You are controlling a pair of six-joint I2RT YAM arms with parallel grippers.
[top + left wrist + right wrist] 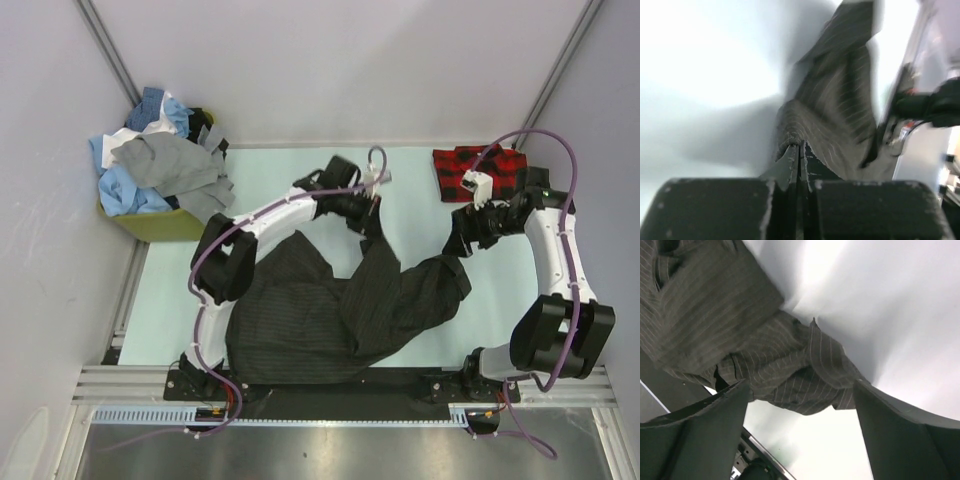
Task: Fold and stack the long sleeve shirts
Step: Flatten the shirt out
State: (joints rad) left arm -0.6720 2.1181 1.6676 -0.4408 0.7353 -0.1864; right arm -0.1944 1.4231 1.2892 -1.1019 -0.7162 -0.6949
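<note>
Your charcoal pinstripe shirt [300,320] lies spread, still rumpled, on the near middle of the bench [420,190], so this is the one being folded.

Your left end effector [368,212] is clamped tight on a fold of its cloth, and the wrist view shows the pinstriped fabric pinched right between the closed fingers [790,165]. It holds that part up toward the far side, probably to pull the fabric taut before laying it over. Whether it has a sleeve or a front edge cannot be told.

Your right end effector [468,238] stands wide open and holds nothing. It hangs well above the bunched sleeve [810,375] that trails off to the right, its fingers still clear of the cuff. That suits a coming grasp on the cuff, so both ends of the shirt could be handled together.

The plaid shirt [478,172] sits folded at the far right corner, which looks like the spot for the stack. A pile of shirts [150,165], blue, white and grey, waits in the bin [165,225] at the far left. The task looks to be in its early part, with one shirt done and this one barely begun.

Take care that the left pinch has only one layer, or the fold will drag the body along.
</note>
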